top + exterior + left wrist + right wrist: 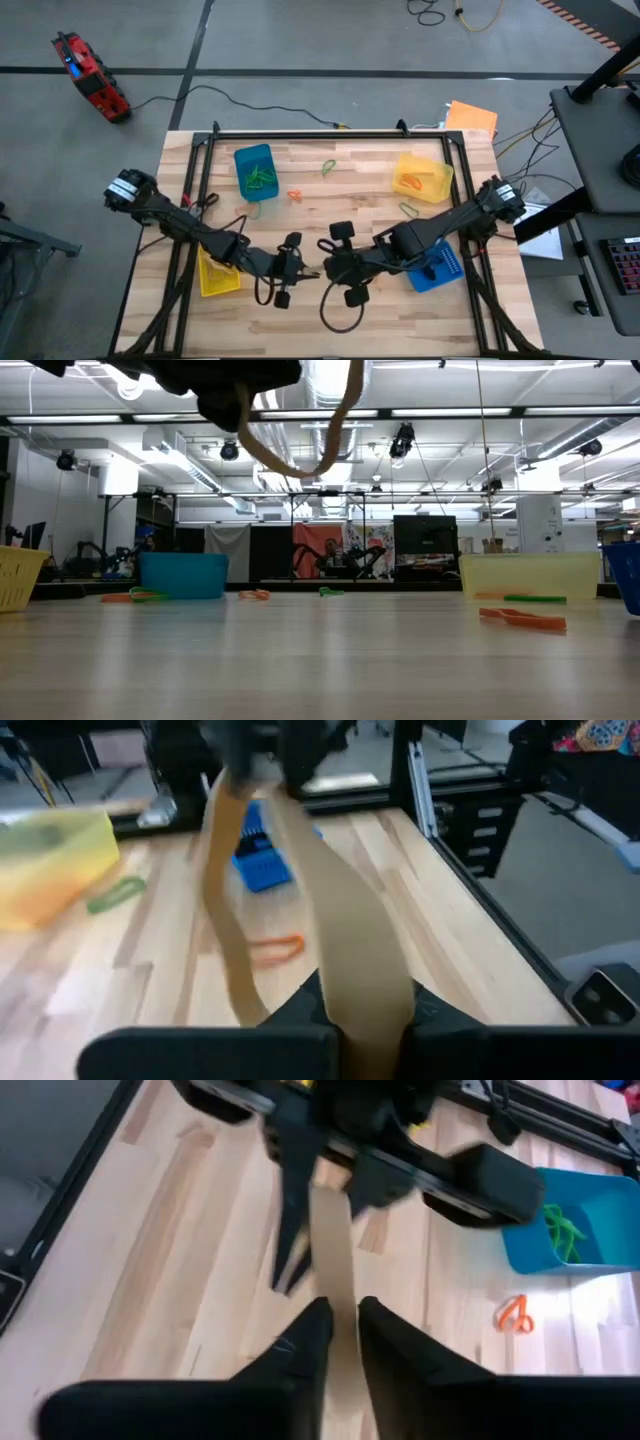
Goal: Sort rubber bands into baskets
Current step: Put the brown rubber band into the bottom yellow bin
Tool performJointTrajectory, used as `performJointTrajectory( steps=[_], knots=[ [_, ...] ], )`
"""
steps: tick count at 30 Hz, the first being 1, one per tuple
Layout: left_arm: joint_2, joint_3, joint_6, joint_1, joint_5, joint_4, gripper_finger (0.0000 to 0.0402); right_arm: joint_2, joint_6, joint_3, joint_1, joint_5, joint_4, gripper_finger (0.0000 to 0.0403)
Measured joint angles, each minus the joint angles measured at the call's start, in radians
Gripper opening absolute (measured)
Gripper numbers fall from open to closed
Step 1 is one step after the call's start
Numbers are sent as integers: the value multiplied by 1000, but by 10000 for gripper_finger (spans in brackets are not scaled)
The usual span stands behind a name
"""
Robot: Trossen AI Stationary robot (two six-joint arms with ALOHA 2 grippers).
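Tan band (350, 950) stretched between both pincers at lower centre of the high view, left pincer (365, 1030) pinching one end, right pincer (343, 1320) pinching the other, far ends blurred, yellow basket (218, 275) half hidden under left arm

A lab: ceiling strip lights (470, 412), monitors (424, 534), cables on concrete floor (300, 50)

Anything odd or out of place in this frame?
Yes: both grippers, left and right, pinch the same wide tan rubber band, stretched between them above mid-table. Several bands still lie loose on the table, outside the baskets.
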Motion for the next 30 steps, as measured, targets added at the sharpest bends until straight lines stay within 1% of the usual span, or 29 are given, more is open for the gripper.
performJointTrajectory(
  steps=[4, 6, 8, 9, 12, 16, 18, 21, 23, 25, 27, 30],
  knots=[
    [-41, 11, -74, -9, 0, -124, 0, -1, -3, 0, -11, 0, 4, 107],
    [-63, 32, -119, -9, -1, -218, 0, -1, -6, 0, -15, 0, 12, 138],
    [-86, 70, -175, -10, -1, -352, 0, -2, -7, 0, -19, 0, 12, 165],
    [-99, 96, -210, -12, -1, -443, 0, -2, -6, 0, -20, 0, 11, 177],
    [-132, 205, -320, -28, -2, -793, 0, -2, -6, 0, -21, 0, -4, 206],
    [-145, 347, -470, -63, 1, -1241, 0, -2, 7, -2, -21, -1, -39, 228],
    [-145, 402, -544, -83, 21, -1426, 0, -2, 21, -11, -21, -2, -52, 235],
    [-145, 455, -669, -107, 71, -1653, 0, -2, 36, -24, -21, -4, -71, 244],
    [-148, 467, -730, -113, 114, -1748, 0, -4, 37, -41, -21, -4, -70, 248],
    [-155, 463, -765, -116, 157, -1793, 0, -7, 37, -66, -22, -4, -70, 250],
    [-170, 437, -781, -116, 196, -1797, 0, -8, 39, -91, -24, -3, -72, 251],
    [-183, 391, -829, -117, 221, -1796, 0, -11, 57, -130, -27, -3, -71, 250]
  ],
)
